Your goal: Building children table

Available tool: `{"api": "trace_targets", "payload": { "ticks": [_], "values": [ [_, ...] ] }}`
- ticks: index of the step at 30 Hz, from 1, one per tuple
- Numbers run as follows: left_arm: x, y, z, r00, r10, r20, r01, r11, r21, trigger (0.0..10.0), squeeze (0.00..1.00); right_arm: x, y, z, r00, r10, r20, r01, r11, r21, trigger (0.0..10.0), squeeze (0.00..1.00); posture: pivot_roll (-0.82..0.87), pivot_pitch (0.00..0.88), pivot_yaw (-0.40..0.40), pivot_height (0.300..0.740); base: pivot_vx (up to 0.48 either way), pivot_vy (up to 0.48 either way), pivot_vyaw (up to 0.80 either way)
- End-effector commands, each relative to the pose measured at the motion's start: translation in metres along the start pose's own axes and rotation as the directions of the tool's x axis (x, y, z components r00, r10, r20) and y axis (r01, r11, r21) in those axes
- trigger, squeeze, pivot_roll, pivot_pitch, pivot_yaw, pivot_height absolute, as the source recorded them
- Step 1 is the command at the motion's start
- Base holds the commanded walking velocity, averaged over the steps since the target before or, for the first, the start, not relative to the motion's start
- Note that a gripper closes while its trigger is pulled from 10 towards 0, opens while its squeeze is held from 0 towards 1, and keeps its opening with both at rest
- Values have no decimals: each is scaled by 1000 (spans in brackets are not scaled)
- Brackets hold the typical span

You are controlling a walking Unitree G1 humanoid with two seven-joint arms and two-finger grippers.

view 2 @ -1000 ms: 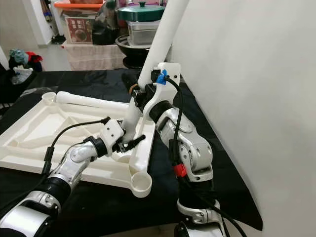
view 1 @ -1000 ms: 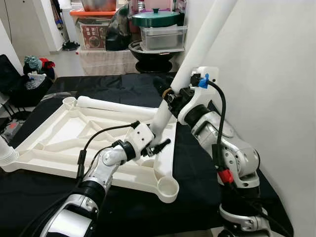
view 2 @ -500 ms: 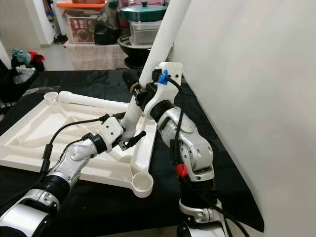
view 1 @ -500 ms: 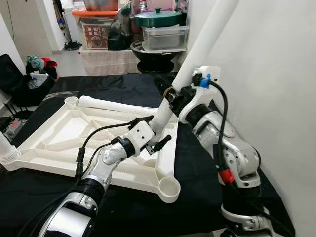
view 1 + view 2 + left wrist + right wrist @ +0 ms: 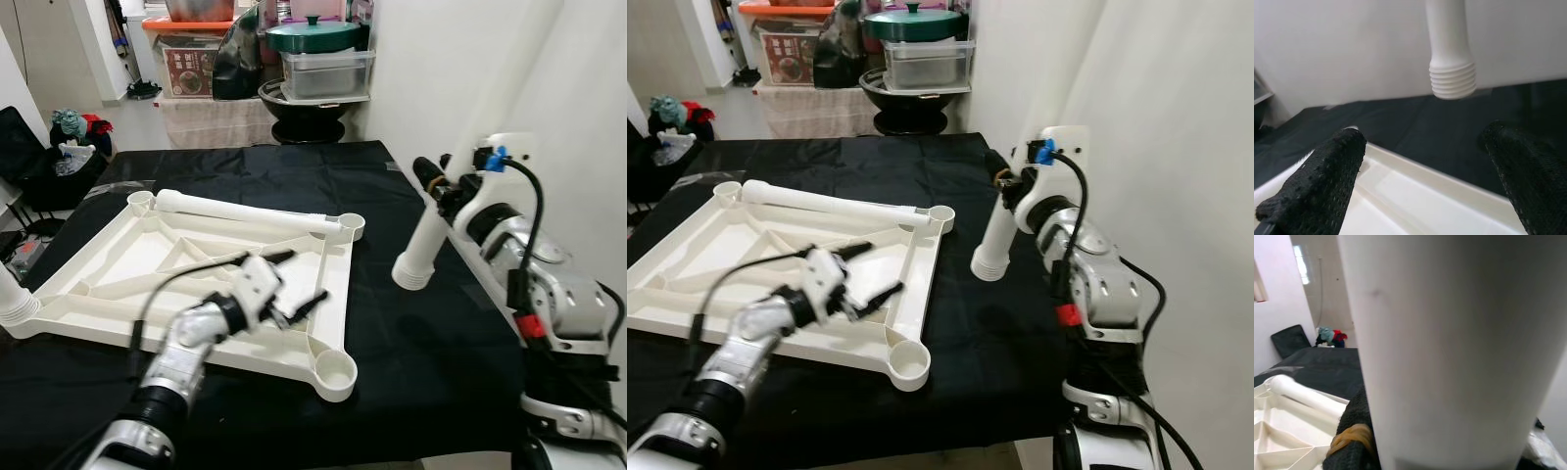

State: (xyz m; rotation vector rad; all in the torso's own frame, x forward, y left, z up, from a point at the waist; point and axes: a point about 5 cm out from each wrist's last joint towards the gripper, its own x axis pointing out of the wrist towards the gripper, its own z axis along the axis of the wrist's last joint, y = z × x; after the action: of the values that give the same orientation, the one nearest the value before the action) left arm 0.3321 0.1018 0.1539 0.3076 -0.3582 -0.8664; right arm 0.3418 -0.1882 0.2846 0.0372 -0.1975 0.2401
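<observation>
White leg (image 5: 443,211) clamped in right fingers (image 5: 428,179), top cropped; left fingers (image 5: 299,284) spread, blurred.

You will find no legible text, brand, number or sign anywhere here. The one item bearing print is the dark red box (image 5: 185,70) on the shelf at the back: it carries a label with pale characters, but they are too small and soft for you to read. The white tabletop (image 5: 118,284), the white table leg (image 5: 431,235), the black cloth (image 5: 411,333) and both robot arms carry no markings you can make out.
</observation>
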Motion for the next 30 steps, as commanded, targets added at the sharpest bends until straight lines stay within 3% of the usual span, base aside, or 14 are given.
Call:
{"api": "trace_targets", "payload": {
  "ticks": [1, 4, 5, 6, 7, 11, 13, 14, 15, 16, 18, 19, 21, 30],
  "values": [
    [-8, 5, -3, 1000, 20, -21, -21, 1000, -17, 10000, 0, 1, 0, 4, 1000, 11, 20, -11, 1000, -7, 0, 0, -2, 0, -22, 740, 0, 0, 0],
    [-22, 21, -6, 994, 101, -52, -104, 993, -60, 10000, 0, -11, 11, 13, 973, 218, 71, -217, 976, -22, 0, 0, -1, 0, -21, 740, 0, 0, 0],
    [-22, 21, -6, 994, 101, -52, -104, 993, -60, 10000, 0, -11, 11, 13, 973, 218, 71, -217, 976, -22, 0, 0, -1, 0, -21, 740, 0, 0, 0],
    [-34, 29, -8, 988, 133, -76, -139, 986, -91, 10000, 0, -20, 21, 19, 927, 363, 96, -360, 932, -46, 0, 0, 0, 0, -20, 740, 0, 0, 0],
    [-34, 29, -8, 988, 133, -76, -139, 986, -91, 10000, 0, -20, 21, 19, 927, 363, 96, -360, 932, -46, 0, 0, 0, 0, -20, 740, 0, 0, 0],
    [-53, 41, -12, 976, 184, -118, -198, 973, -118, 10000, 0, -34, 37, 15, 842, 537, 56, -533, 843, -74, 0, 0, 2, 0, -24, 740, 0, 0, 0],
    [-53, 41, -12, 976, 184, -118, -198, 973, -118, 10000, 0, -34, 37, 15, 842, 537, 56, -533, 843, -74, 0, 0, 2, 0, -24, 740, 0, 0, 0],
    [-63, 48, -14, 965, 220, -140, -237, 965, -115, 10000, 0, -39, 45, 10, 803, 595, 27, -592, 803, -72, 0, 0, 8, 0, -29, 740, 0, 0, 0],
    [-63, 48, -14, 965, 220, -140, -237, 965, -115, 10000, 0, -39, 45, 10, 803, 595, 27, -592, 803, -72, 0, 0, 8, 0, -29, 740, 0, 0, 0],
    [-75, 56, -14, 950, 265, -164, -284, 952, -110, 10000, 0, -46, 56, 0, 745, 668, -5, -667, 743, -55, 0, 0, 19, 0, -37, 740, 0, 0, 0],
    [-78, 56, -14, 948, 273, -166, -293, 950, -110, 10000, 0, -49, 61, -5, 706, 708, -19, -708, 705, -40, 0, 0, 30, 0, -42, 740, 0, 0, 0],
    [-78, 56, -14, 948, 273, -166, -293, 950, -110, 10000, 0, -49, 61, -5, 706, 708, -19, -708, 705, -40, 0, 0, 30, 0, -42, 740, 0, 0, 0],
    [-78, 51, -14, 949, 268, -168, -289, 950, -116, 10000, 0, -54, 69, -14, 644, 764, -51, -765, 644, -17, 0, 0, 33, 0, -44, 740, 0, 0, 0],
    [-71, 39, -13, 956, 243, -166, -268, 951, -150, 10000, 0, -54, 70, -24, 584, 810, -61, -808, 587, 52, 0, 0, 42, 0, -55, 740, 0, 0, 0]
  ]
}}
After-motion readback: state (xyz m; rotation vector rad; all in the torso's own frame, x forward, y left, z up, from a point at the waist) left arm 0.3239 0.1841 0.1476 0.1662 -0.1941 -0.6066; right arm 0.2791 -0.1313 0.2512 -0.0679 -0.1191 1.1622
